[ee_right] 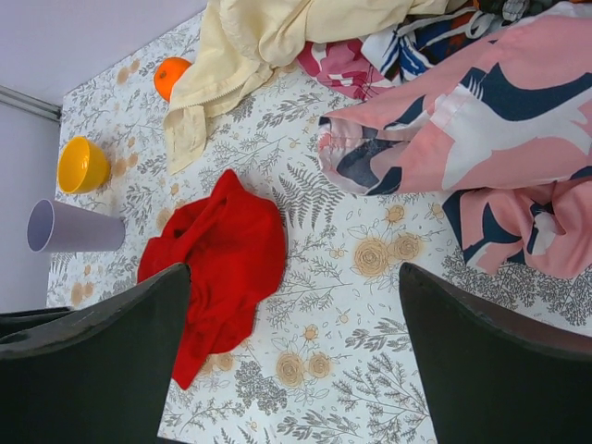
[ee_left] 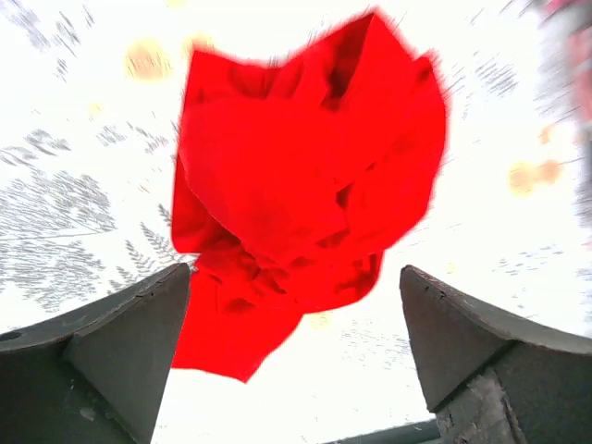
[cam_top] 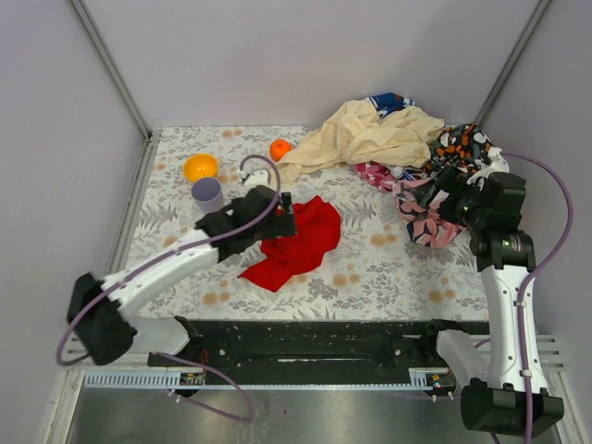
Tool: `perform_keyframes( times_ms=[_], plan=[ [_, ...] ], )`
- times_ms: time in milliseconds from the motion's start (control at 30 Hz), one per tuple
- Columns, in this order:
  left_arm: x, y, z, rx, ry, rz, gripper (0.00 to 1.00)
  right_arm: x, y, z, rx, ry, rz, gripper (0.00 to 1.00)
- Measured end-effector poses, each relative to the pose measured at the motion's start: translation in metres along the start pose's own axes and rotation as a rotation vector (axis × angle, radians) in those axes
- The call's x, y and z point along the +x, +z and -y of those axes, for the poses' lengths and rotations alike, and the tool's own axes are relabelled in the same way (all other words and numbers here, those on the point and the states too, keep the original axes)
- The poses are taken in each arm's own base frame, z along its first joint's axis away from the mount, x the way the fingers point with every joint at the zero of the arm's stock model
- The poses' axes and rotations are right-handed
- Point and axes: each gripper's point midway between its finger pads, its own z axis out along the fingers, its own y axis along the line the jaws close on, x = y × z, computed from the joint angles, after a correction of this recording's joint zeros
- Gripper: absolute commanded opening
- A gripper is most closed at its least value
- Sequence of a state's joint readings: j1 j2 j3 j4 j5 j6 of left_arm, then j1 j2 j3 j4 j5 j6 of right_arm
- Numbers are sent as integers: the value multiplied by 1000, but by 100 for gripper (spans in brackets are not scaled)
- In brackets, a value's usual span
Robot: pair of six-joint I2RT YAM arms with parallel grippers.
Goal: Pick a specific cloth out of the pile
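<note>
1. Mid-table, the red cloth (cam_top: 296, 242) lies crumpled on the floral table (cam_top: 388, 268), well apart from the pile (cam_top: 398, 148) at the far right.
2. Left fingers (cam_top: 285, 220) are over the cloth's far-left edge. In the left wrist view both fingers (ee_left: 111, 361) are spread wide, with the red cloth (ee_left: 305, 185) showing between them. They are released, with nothing clamped. That view is blurred and overexposed.
3. Right fingers (cam_top: 442, 194) are at the pile's near side, just beside the pink floral cloth (cam_top: 421, 217). In the right wrist view the fingers (ee_right: 490, 370) are also spread, with bare table and part of the red cloth showing between them, so they are released too.
4. Pile make-up:
   - a beige cloth (cam_top: 370, 134) on top, draped toward the left
   - a black-orange-white patterned cloth (cam_top: 462, 146) at the right
   - a blue-white piece (cam_top: 388, 100) at the back
   - the pink floral cloth on the near side
5. The right wrist view shows the red cloth (ee_right: 217, 268) clear of the pink floral cloth (ee_right: 481, 120), not touching it.
6. Far left of the table has an orange bowl (cam_top: 200, 166), a purple cup (cam_top: 207, 194) just beside it, and an orange ball (cam_top: 280, 148) near the beige cloth's tip.
</note>
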State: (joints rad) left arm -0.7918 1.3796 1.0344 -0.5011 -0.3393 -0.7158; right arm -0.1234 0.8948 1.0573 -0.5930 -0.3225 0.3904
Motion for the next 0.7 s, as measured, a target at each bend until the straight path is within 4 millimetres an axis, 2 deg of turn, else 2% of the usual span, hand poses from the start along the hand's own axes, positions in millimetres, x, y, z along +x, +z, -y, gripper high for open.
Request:
perform_keyframes(
  times_ms=[100,167,233,267,367,500,700],
  plan=[
    [-48,-63,-1,50,-43,137,99,5,-3,5,21,3,1,99],
    [-74,-106,-10,68,-87,234,99,6,-7,7,29,0,14,99],
    [-84,-136,-27,59,-125,294,99,7,-12,8,35,-5,34,100],
    [-85,-152,-41,37,-144,320,99,7,-15,8,36,-8,45,99],
    [-77,-174,-73,-33,-178,345,99,5,-20,7,36,-14,67,99],
    [-66,-187,-104,-109,-203,360,99,4,-19,8,42,-16,72,99],
    [-52,-187,-124,-171,-203,353,99,11,-12,14,56,-8,47,99]
  ],
)
